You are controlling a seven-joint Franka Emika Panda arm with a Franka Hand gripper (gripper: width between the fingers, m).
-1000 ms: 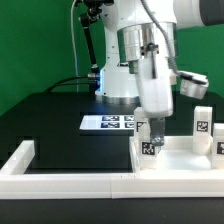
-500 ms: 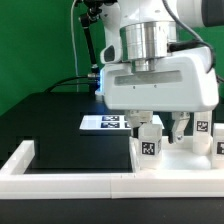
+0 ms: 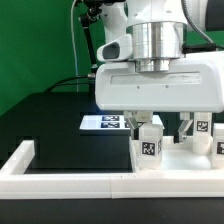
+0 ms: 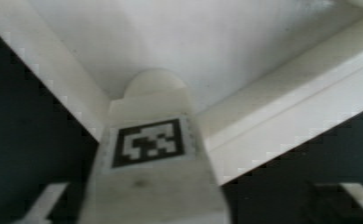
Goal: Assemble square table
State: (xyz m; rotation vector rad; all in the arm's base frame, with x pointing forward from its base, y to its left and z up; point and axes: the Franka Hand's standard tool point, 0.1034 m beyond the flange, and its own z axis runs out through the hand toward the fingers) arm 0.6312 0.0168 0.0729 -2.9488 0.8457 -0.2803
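Observation:
The white square slab [image 3: 182, 157] lies at the exterior view's right, inside the border wall. A short white leg block [image 3: 150, 143] with a black-and-white tag stands upright on the slab's near left corner. My gripper [image 3: 160, 128] hangs right above it, open. The leg's top sits between the fingers [image 3: 136, 121], closer to the one on the exterior view's left, and no pad visibly presses it. In the wrist view the leg [image 4: 151, 150] runs up between the two dark fingertips [image 4: 46, 203], with the slab [image 4: 178, 40] behind it. The gripper [image 4: 192, 206] is spread wide there.
Two more tagged leg blocks [image 3: 204, 125] [image 3: 219, 146] stand at the slab's far right. The marker board [image 3: 104, 122] lies on the black table behind. The long low border wall [image 3: 70, 181] runs along the front and left.
The hand has turned about its vertical axis from side-on to broad face toward the camera. The fingers, wide apart a second ago, still stand apart. The leg stays upright.

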